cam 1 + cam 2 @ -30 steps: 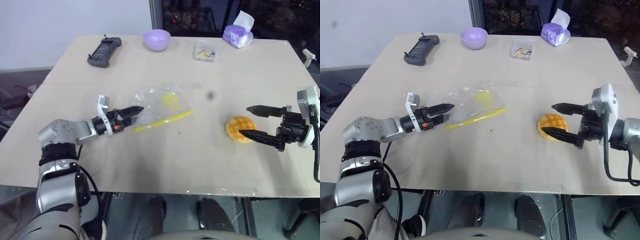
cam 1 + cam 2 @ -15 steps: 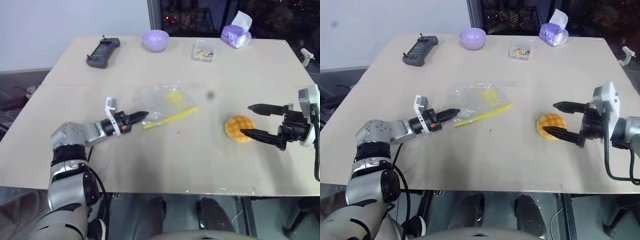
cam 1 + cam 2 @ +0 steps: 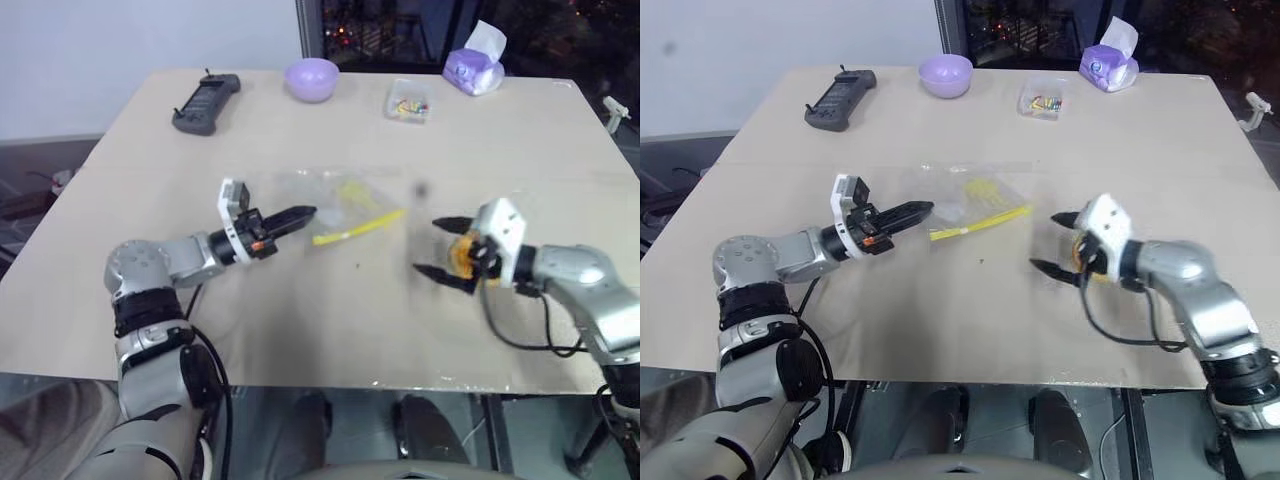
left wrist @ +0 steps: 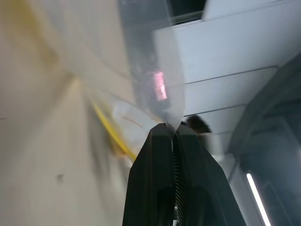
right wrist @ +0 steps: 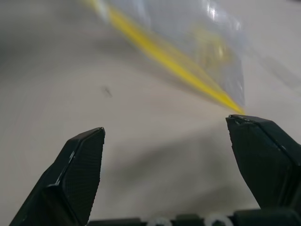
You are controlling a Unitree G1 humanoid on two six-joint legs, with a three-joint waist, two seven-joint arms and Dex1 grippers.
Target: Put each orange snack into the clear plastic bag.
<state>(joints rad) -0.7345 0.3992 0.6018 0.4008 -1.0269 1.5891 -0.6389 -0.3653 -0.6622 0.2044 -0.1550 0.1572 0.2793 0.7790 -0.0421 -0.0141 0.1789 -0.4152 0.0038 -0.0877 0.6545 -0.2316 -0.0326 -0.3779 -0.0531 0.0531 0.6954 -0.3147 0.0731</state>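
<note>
The clear plastic bag (image 3: 345,198), with its yellow seal strip (image 3: 357,227), lies mid-table. One corner of it is lifted. My left gripper (image 3: 303,213) is shut on that corner, and the left wrist view shows its fingers (image 4: 162,141) pinching the clear film (image 4: 150,70). The orange snack (image 3: 461,252) sits right of the bag, mostly hidden by my right hand. My right gripper (image 3: 431,246) stands open and points left toward the bag. In the right wrist view the gap between its fingertips (image 5: 164,126) holds nothing, with the bag (image 5: 207,42) just ahead.
Along the table's far side are a black handheld controller (image 3: 205,103), a purple bowl (image 3: 312,78), a small clear box of coloured bits (image 3: 411,102) and a purple tissue pack (image 3: 475,68). The table's front edge (image 3: 330,380) runs close below both arms.
My left gripper closed on the bag's corner and drew it up and to the right. My right gripper swung left and down over the snack and rolled, staying open.
</note>
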